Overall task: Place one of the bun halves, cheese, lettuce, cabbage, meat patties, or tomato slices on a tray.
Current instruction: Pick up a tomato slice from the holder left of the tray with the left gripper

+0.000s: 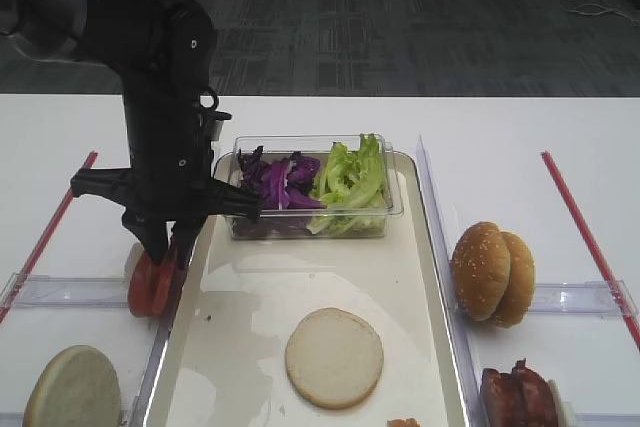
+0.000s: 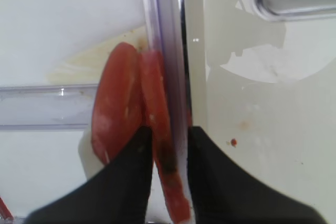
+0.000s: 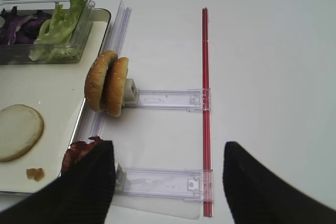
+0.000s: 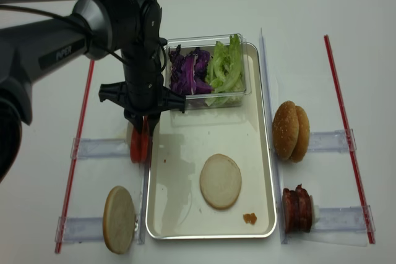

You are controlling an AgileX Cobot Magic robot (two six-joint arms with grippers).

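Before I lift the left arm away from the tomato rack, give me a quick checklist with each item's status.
1. Left gripper fingers straddle one tomato slice: ok.
2. Firm pinch on the slice: cannot tell.
3. Second tomato slice outside the jaws: ok.
4. Bare space on the tray for a drop: ok.
5. Pale bun half already on tray: ok.
6. Right gripper away from the tray, jaws open: ok.

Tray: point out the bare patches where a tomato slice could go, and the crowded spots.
On the tray, free room lies between the clear box and the bun half, plus the strip left of that bun. The far end is crowded by the box; a crumb sits in the near right corner.
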